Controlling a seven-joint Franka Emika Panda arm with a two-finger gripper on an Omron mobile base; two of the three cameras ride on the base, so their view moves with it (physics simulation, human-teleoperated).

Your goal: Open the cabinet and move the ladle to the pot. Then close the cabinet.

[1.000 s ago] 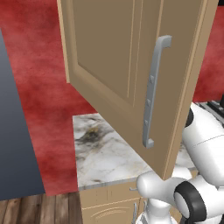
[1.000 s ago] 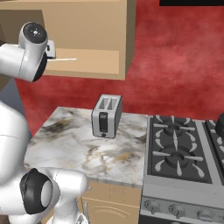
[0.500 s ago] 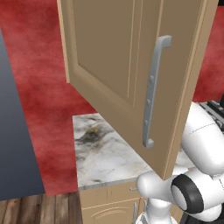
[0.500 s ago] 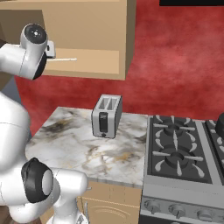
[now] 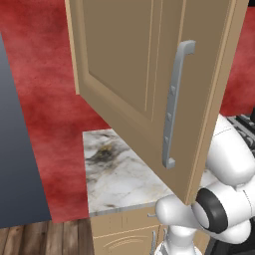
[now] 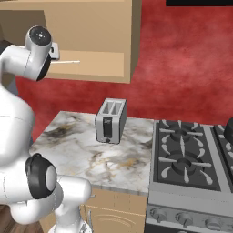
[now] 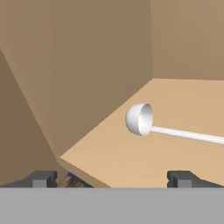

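Light tan wooden cabinet [image 5: 149, 74] open; wide-open, empty pincer [image 7: 113, 177] facing white round-bowled ladle [image 7: 144, 120] (transfer to pot, closing remain).

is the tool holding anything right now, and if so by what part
Nothing is held. The tool is open, its fingertips short of the white ladle, which lies on the cabinet shelf.

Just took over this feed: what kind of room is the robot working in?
A kitchen, by the look of it: a stove beside a marble counter with a toaster, and an open cabinet holding a ladle.
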